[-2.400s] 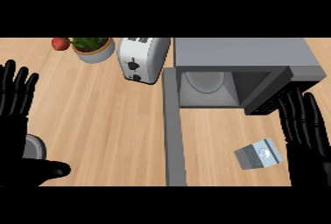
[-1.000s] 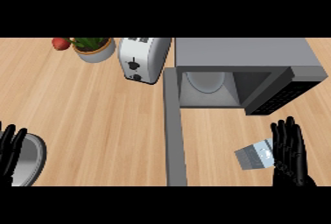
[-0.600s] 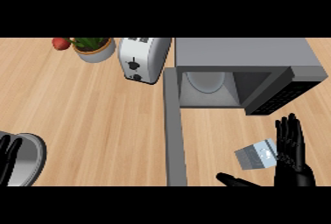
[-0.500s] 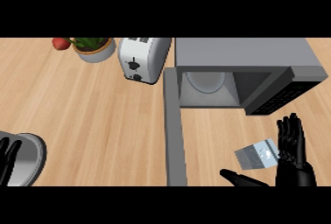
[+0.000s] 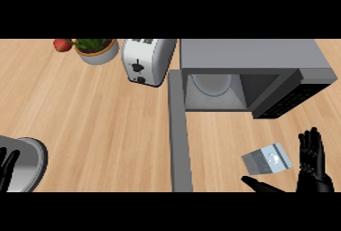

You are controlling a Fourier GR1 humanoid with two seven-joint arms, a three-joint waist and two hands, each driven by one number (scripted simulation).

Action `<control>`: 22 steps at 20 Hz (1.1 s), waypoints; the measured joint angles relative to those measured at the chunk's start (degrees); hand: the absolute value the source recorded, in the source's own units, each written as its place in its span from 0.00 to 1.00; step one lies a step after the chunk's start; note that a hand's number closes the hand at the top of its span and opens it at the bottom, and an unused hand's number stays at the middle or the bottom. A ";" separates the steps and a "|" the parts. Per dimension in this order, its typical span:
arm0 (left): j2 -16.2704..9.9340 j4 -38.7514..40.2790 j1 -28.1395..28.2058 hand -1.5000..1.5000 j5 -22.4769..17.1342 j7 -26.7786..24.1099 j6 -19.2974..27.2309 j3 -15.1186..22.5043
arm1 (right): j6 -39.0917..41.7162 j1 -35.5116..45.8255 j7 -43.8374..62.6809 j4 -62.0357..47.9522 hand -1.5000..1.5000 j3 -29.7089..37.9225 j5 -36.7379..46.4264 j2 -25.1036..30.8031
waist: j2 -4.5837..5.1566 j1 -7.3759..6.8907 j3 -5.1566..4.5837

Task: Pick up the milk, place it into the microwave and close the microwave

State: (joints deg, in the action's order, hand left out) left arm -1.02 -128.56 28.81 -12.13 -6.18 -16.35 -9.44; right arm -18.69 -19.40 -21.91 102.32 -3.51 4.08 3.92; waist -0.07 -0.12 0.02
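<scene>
Now that the right hand (image 5: 313,158) has come low beside the milk (image 5: 267,159), fingers straight and thumb spread wide apart, grasping seems next.

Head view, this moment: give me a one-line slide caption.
Right hand open beside the milk standing on the counter; microwave door open.

1 head view, steeply down on counter (image 5: 86,122), microwave (image 5: 253,74) at top
</scene>
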 measured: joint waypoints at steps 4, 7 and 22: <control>0.53 0.90 0.93 0.00 0.62 -1.97 -0.58 0.32 | 1.95 1.57 -2.19 -5.18 0.00 2.21 -1.16 0.94 | 0.00 -0.07 -0.01; 0.54 0.78 1.00 0.00 0.89 -2.16 -0.03 0.50 | 4.31 1.50 -4.42 -8.51 0.00 4.20 -2.76 2.08 | 0.01 -0.06 -0.01; 0.62 0.43 1.85 0.00 0.16 -1.83 -0.60 0.35 | 8.16 9.73 -13.87 -30.75 0.00 10.52 -3.57 3.38 | 0.03 -0.18 -0.01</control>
State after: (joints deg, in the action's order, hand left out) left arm -0.41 -128.13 30.66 -11.97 -8.01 -16.95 -9.08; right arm -10.53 -9.67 -35.79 71.58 7.01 0.51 7.30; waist -0.03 -0.30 0.00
